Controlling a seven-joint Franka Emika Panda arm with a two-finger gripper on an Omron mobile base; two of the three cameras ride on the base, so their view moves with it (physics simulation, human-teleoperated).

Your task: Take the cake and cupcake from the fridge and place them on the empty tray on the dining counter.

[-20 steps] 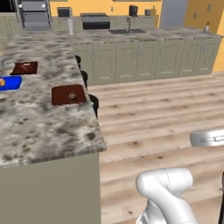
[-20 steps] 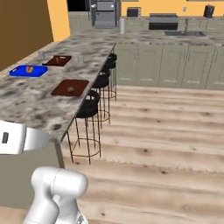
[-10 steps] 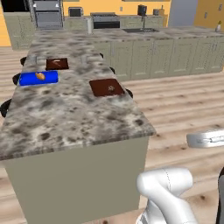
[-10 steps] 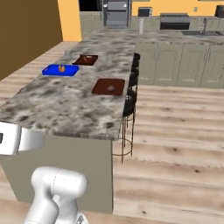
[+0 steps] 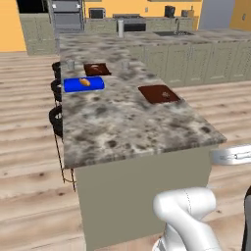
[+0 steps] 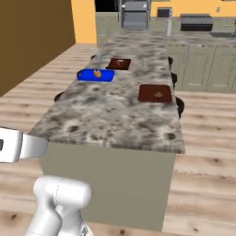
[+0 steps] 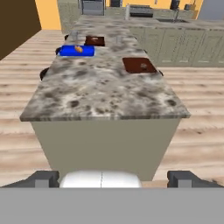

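Observation:
The dining counter [image 5: 122, 122] [image 6: 110, 120] [image 7: 105, 94] stands end-on in front of me, grey speckled stone on a grey-green base. Two reddish-brown trays lie on it. The nearer tray [image 5: 158, 93] [image 6: 155, 92] [image 7: 138, 65] lies toward the right edge and carries a small lump, too small to name. The farther tray [image 5: 95, 69] [image 6: 119, 63] [image 7: 94, 40] lies beyond it. My gripper [image 7: 116, 179] hangs low before the counter's near end, open, with nothing between its fingertips [image 7: 43, 179]. I cannot make out the cake or the cupcake. A tall grey unit, perhaps the fridge [image 5: 215, 13], stands far back left.
A blue tray with an orange item [image 5: 84, 84] [image 6: 96, 74] [image 7: 77, 50] lies beside the far tray. Black stools [image 5: 56, 117] line the counter's left side and three more [image 6: 179, 105] its right. Cabinets with a sink [image 5: 196, 54] run along the back right; wooden floor surrounds the counter.
The whole picture has swung: the base has moved round, so the counter now stands end-on straight ahead instead of off to the side. The gripper has stayed open.

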